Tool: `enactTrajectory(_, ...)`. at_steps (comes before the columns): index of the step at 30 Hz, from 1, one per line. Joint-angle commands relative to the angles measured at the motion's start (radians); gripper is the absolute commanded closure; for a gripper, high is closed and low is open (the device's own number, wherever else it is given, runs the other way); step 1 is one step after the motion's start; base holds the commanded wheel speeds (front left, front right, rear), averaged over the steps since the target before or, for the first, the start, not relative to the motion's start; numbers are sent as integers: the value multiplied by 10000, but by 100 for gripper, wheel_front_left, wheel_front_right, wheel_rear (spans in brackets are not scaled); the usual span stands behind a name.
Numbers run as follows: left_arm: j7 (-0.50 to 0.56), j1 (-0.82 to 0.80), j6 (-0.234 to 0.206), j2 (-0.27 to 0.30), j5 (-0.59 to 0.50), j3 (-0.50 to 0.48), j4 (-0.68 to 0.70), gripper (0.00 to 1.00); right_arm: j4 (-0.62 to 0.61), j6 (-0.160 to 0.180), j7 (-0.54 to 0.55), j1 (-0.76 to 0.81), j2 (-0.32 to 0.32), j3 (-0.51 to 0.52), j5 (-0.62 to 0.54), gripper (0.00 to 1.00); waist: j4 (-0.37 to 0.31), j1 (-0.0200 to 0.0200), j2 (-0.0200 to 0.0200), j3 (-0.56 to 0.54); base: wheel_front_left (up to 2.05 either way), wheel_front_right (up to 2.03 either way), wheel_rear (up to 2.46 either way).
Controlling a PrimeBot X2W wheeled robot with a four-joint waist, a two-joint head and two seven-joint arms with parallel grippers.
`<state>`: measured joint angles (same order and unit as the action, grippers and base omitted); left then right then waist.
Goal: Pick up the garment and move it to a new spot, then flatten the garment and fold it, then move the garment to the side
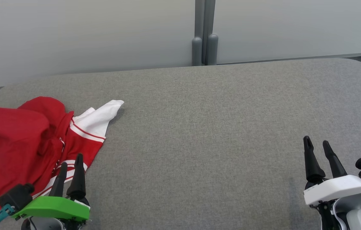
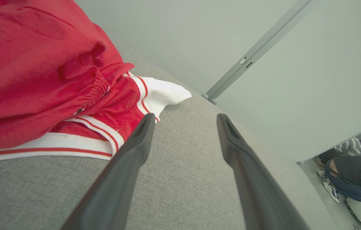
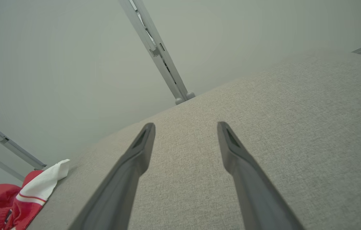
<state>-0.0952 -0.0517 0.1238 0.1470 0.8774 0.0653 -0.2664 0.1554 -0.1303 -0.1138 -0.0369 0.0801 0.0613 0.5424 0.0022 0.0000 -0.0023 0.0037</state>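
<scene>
One garment [image 1: 24, 137] — one table [image 1: 199, 127] — two hands [image 1: 71, 160] [image 1: 316, 141]

Bright, even, diffuse light, flat look throughout. Faint soft shadow beside garment [image 1: 17, 137] white tip. Head view sharp. Wrist views wide-angle w/ stretched edges; fingers [image 2: 129, 159] close to lens slightly soft, bkgd wall [image 3: 56, 64] hazy.

Red garment [image 1: 17, 143] with white trim and thin red stripes, crumpled in a heap, one white corner poking out, lying at the left of the frame
</scene>
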Motion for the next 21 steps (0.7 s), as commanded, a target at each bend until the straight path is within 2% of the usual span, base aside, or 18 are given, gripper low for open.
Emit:
enactTrajectory(1,-108,-120,62,145,-256,29,59,0,-92,-3,-106,3,122,11,-297,0,3,0,10,2,0,0,0)
enactTrajectory(21,-681,169,71,521,-2443,427,8,0,62,-5,-623,240,445,399,-2532,0,13,0,14,20,0,0,0)
